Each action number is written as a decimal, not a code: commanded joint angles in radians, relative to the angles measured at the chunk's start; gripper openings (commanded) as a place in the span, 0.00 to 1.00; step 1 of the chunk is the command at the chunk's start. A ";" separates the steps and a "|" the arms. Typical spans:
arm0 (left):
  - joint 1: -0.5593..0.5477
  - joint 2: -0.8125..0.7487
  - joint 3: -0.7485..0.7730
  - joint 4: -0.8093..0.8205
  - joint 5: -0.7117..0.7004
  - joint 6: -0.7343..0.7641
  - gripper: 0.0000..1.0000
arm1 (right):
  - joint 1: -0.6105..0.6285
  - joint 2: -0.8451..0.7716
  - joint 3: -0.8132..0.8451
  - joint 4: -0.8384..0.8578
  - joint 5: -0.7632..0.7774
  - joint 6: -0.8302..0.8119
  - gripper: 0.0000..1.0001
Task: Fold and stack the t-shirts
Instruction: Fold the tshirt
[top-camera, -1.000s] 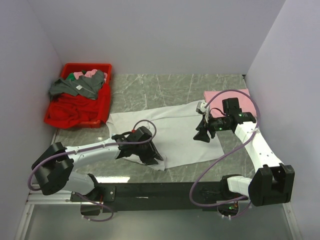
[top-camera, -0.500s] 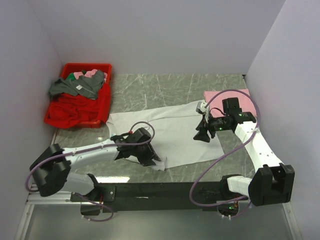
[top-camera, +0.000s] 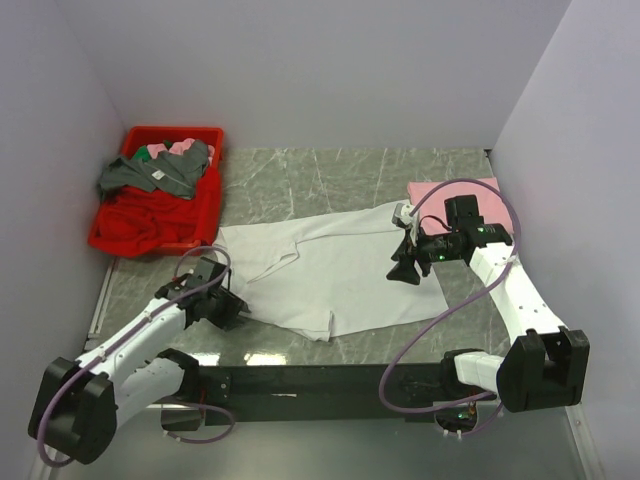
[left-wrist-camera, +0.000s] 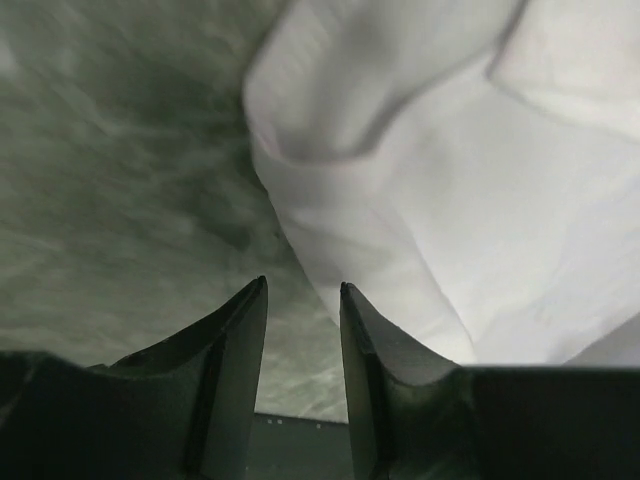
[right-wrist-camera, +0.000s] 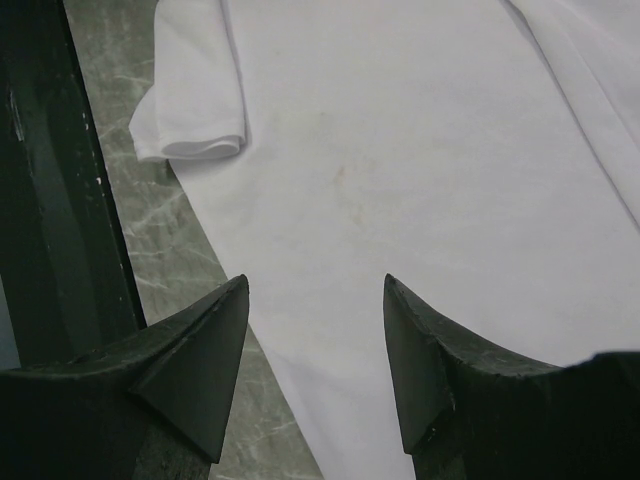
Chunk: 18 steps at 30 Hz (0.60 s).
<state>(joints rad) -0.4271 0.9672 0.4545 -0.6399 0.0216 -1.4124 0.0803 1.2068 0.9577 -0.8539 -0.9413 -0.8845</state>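
Note:
The white t-shirt (top-camera: 340, 272) lies spread out on the table's middle, with one edge folded over at its left. It fills the right of the left wrist view (left-wrist-camera: 470, 190) and most of the right wrist view (right-wrist-camera: 420, 150). The pale pink t-shirt (top-camera: 445, 190) lies folded at the back right. My left gripper (top-camera: 236, 314) (left-wrist-camera: 300, 288) hangs open just off the white shirt's left edge, only bare table between its fingers. Over the shirt's right edge my right gripper (top-camera: 403, 270) (right-wrist-camera: 315, 285) stands open and holds nothing.
A red bin (top-camera: 205, 215) at the back left holds grey, red, pink and green clothes. The grey marble table (top-camera: 300, 170) is walled at the back and on both sides. A black rail (top-camera: 330, 380) runs along the near edge.
My left arm has drawn back to the left, from on top of the white shirt's near left part to just beyond its left edge. The right arm has not moved.

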 joint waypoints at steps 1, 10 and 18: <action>0.071 0.021 0.019 -0.026 -0.018 0.093 0.41 | -0.008 -0.015 0.042 -0.008 -0.031 -0.013 0.63; 0.129 0.076 0.001 0.014 -0.017 0.124 0.40 | -0.011 -0.013 0.044 -0.013 -0.034 -0.016 0.63; 0.134 0.162 0.029 0.069 -0.018 0.141 0.41 | -0.014 -0.010 0.044 -0.019 -0.040 -0.022 0.63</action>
<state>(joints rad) -0.2977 1.0870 0.4679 -0.6022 0.0296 -1.3033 0.0776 1.2068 0.9634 -0.8608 -0.9550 -0.8921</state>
